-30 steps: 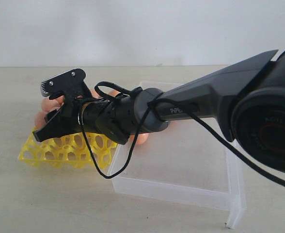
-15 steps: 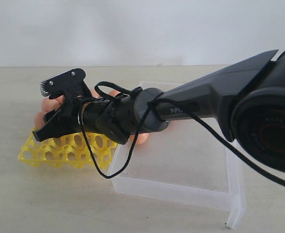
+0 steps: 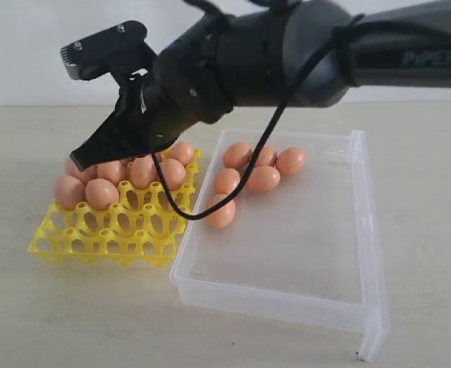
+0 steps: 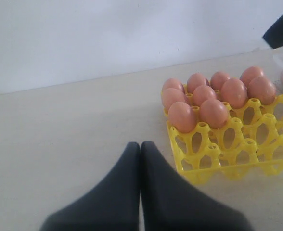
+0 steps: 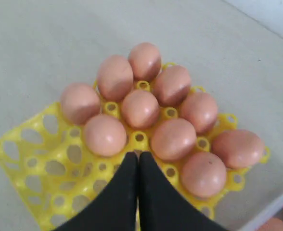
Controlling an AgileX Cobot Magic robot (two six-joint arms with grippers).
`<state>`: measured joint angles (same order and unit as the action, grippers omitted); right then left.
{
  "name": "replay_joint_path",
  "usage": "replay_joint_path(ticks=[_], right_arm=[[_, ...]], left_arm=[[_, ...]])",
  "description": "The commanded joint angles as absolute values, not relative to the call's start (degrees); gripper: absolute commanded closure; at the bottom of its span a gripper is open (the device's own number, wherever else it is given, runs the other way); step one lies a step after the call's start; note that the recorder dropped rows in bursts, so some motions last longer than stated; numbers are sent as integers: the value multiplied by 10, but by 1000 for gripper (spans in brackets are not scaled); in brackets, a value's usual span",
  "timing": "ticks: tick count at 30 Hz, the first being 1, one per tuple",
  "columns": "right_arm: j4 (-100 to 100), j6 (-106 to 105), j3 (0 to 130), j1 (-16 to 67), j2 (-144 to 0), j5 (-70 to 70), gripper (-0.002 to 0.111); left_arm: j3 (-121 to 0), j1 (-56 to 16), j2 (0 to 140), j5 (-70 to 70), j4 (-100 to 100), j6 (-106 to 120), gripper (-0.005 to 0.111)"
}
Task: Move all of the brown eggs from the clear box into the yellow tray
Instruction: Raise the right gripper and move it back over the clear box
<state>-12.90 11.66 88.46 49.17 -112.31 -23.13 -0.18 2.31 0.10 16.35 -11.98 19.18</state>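
Observation:
Several brown eggs (image 3: 101, 192) fill the back rows of the yellow tray (image 3: 103, 238), and its front cups stand empty. Several more brown eggs (image 3: 264, 178) lie loose at the far left of the clear box (image 3: 287, 261). My right arm (image 3: 233, 61) reaches in from the right, high over the tray. In the right wrist view my right gripper (image 5: 138, 155) is shut on nothing, high above the tray (image 5: 35, 159), next to its eggs (image 5: 140, 108). My left gripper (image 4: 140, 144) is shut and empty, high over the table beside the tray (image 4: 228, 163).
The box touches the tray's right side and has a flange (image 3: 371, 337) at its near right corner. A black cable (image 3: 248, 172) hangs from my right arm over the box's eggs. Pale tabletop (image 3: 72, 314) lies all round.
My right arm has risen from low across the box to high over the tray, uncovering the eggs in both. Its fingers, apart before, now meet in the wrist view.

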Motion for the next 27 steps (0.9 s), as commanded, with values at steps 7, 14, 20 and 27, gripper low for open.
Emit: replay_joint_path(ticks=[7,14,20,27], right_arm=[[-236,91,887,427,-1073,-700,108],[121,63,887,264,-1093,-660,108],[189,-122,888,245,-1093,-602,89],[160,-260,887,253,-1104,-569,44]], left_arm=[[0,21,0,160,-121,186,111],[0,21,0,160,-121,186,111],[0,21,0,160,-121,186,111],[0,21,0,160,-121,186,111]])
